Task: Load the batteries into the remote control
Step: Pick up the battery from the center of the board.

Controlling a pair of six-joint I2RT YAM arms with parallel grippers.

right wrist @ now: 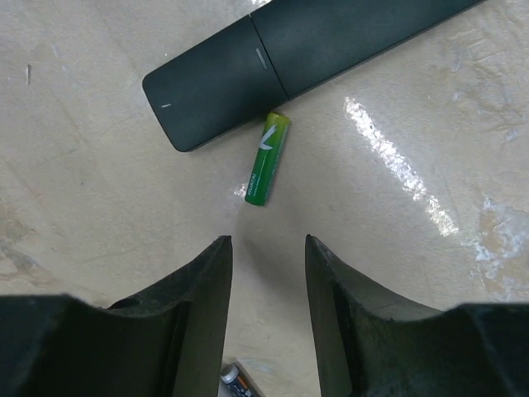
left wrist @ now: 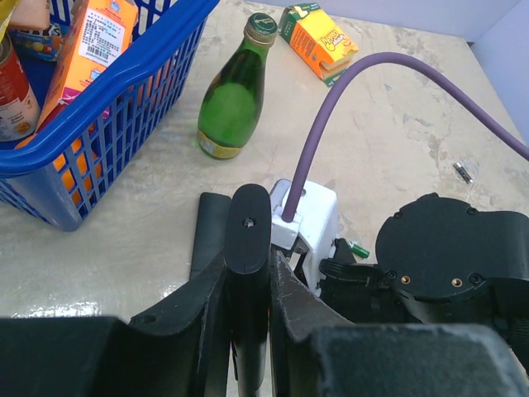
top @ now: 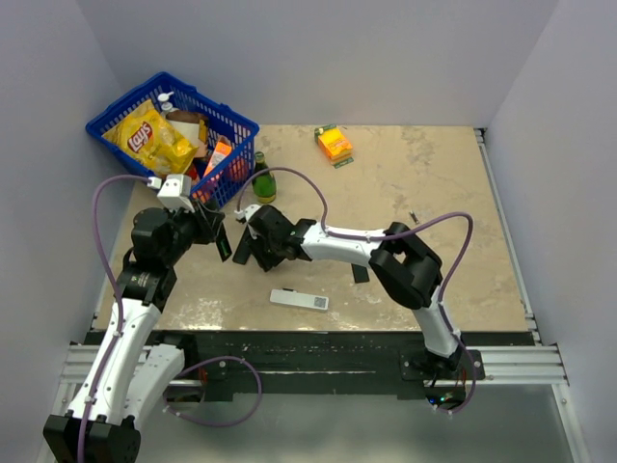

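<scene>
Beige marbled tabletop (top: 434,193): left hand (left wrist: 248,263) clamps a black bar (left wrist: 248,219); right hand (right wrist: 266,244) half-open, empty.

Counted one blue basket (top: 125,99), one chip bag (top: 152,135), one green bottle (top: 263,181), two orange boxes (top: 335,143), one flat white remote (top: 299,300) and one black remote (right wrist: 331,41). Saw one green battery (right wrist: 268,159) whole, plus the end of a second battery (right wrist: 235,382) at the edge.

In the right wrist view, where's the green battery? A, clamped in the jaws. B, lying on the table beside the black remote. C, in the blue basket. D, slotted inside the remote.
B: the battery lies flat on the table, right beside the remote, with nothing gripping it.
</scene>
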